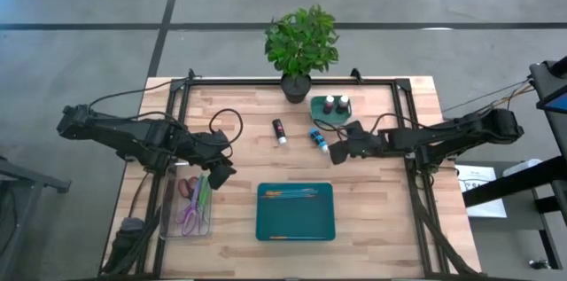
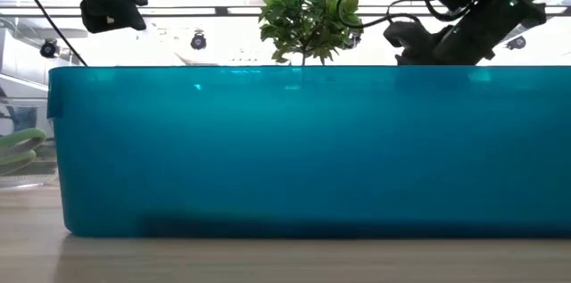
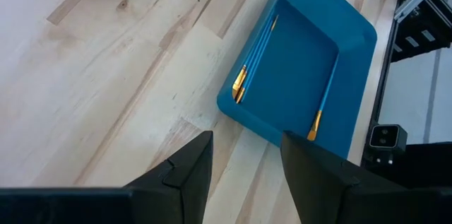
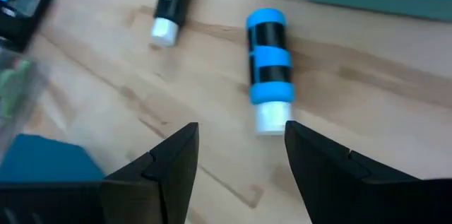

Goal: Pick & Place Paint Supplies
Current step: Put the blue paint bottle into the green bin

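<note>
done: brushes (image 1: 288, 194) already lie in teal tray (image 1: 262, 228)
left: blue bottle (image 1: 317, 139) and dark bottle (image 1: 279, 130) loose on tabletop (image 1: 381, 201), two more in green holder (image 1: 321, 114)
right end effector (image 1: 333, 153): released, empty, just beside blue bottle
left end effector (image 1: 221, 176): released, empty, near clear bin (image 1: 168, 219)

The setting is a robotics laboratory or test cell: a pale butcher-block wooden table (image 1: 372, 228) stands on a grey polished concrete floor (image 1: 80, 15) crossed by dark seam lines, with a black metal frame (image 1: 266, 81) fixed along the table's far edge and side edges. Two dark jointed robot arms (image 1: 124, 132) with trailing black cables are mounted at the table's left and right edges. Ceiling-level lamps (image 2: 198, 41) and bright glazing fill the background beyond the table.
</note>
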`<move>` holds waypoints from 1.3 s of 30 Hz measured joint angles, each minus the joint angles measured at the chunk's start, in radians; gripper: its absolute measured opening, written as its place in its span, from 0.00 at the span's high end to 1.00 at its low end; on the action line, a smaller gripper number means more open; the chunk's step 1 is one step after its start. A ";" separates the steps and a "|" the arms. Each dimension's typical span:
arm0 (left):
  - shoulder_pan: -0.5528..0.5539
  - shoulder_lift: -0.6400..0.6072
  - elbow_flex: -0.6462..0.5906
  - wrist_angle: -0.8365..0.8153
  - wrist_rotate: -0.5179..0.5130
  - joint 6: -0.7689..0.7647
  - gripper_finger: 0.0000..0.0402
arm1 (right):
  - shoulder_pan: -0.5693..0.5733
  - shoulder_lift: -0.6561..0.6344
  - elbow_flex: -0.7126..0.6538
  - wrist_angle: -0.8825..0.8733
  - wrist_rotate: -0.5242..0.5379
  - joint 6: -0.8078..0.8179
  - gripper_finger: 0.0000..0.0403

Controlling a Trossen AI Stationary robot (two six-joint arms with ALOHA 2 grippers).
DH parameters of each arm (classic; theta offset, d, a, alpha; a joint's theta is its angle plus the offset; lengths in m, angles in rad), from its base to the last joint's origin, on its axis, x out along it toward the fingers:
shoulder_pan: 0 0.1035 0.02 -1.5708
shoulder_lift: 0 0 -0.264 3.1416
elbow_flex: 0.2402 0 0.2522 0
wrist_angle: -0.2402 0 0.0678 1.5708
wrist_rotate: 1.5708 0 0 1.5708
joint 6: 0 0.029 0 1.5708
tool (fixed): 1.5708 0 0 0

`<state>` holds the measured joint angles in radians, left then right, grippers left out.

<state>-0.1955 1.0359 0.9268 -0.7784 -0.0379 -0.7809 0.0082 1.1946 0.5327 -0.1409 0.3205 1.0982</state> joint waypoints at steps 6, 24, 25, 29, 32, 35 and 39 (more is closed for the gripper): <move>0.000 0.000 0.000 0.002 0.000 0.006 0.57 | -0.002 0.000 -0.017 -0.030 0.046 -0.034 0.49; 0.000 0.000 -0.001 0.047 0.001 -0.012 0.57 | -0.013 0.249 0.041 0.131 0.023 -0.173 0.49; 0.000 0.000 -0.001 0.046 0.001 -0.013 0.57 | -0.014 0.273 0.057 0.118 0.022 -0.184 0.49; 0.000 0.000 -0.001 0.047 0.003 -0.021 0.57 | -0.015 0.349 0.106 0.063 0.016 -0.194 0.49; 0.000 0.000 -0.001 0.047 0.004 -0.028 0.57 | -0.018 0.390 0.134 0.036 0.019 -0.198 0.49; -0.002 0.000 -0.001 0.047 0.004 -0.029 0.57 | -0.018 0.422 0.156 0.013 0.020 -0.209 0.49; -0.002 0.000 -0.001 0.050 0.004 -0.031 0.57 | -0.022 0.448 0.167 -0.002 0.021 -0.188 0.49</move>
<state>-0.1974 1.0355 0.9260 -0.7288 -0.0338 -0.8124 -0.0135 1.6428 0.6994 -0.1426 0.3415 0.9100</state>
